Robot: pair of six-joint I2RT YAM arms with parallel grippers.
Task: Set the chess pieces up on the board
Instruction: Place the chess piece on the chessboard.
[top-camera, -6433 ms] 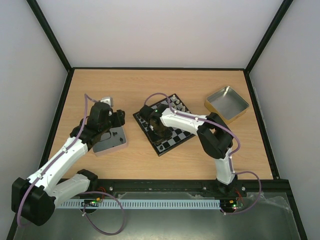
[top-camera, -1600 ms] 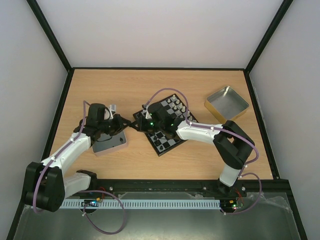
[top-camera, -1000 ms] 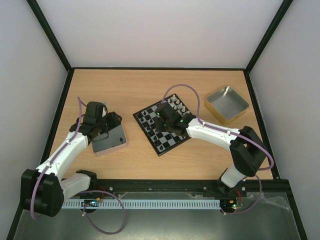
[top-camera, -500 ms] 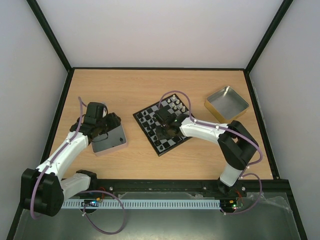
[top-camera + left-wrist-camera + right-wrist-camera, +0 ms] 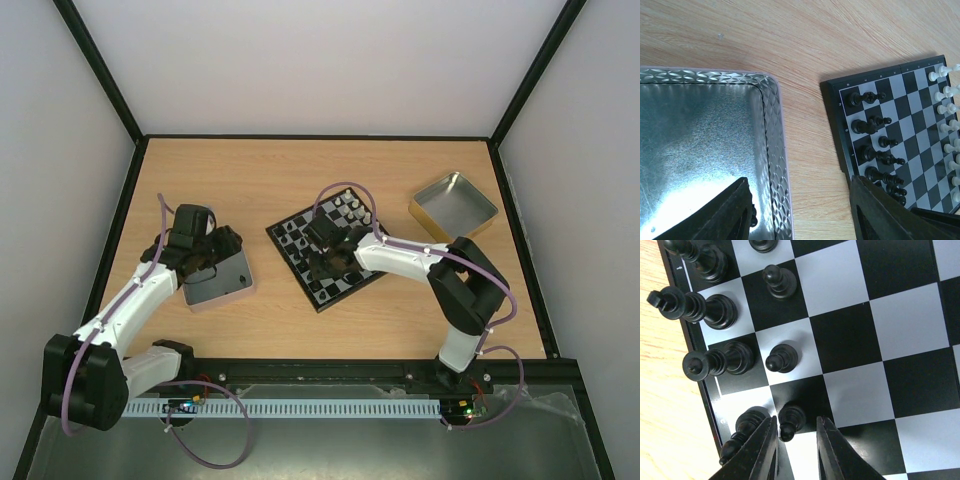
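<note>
One black pawn [image 5: 791,416] stands between the tips of the right gripper [image 5: 796,427], on a dark square near the corner of the board [image 5: 900,315]. The jaws are only narrowly parted, a little wider than the pawn, and do not appear to pinch it. The step in hand looks like seating this pawn in its rank.

To finish it well, the fingers should spread slightly more and then rise straight up without swinging sideways. A tall black piece [image 5: 742,432] on the edge square sits just beside the left finger (close enough that a sideways drift would likely tip it). The pawn should also stand square on its base before the arm leaves.

The left gripper [image 5: 802,210] hangs over the rim of the silvery tin [image 5: 700,125], its jaws moderately wide with nothing visible between them.

The board lies mid-table, turned diagonally, between that tin and a gold-sided tin [image 5: 453,207] to the far right.

Counts:
- One board and two tins.
- In the right wrist view, eight black pieces: four tall ones along the rim file and four pawns one file in, two of the eight cut off by the frame edge.
- The white pieces [image 5: 946,109] line the opposite edge in the left wrist view. They run out of frame there, so I cannot give a full count.
</note>
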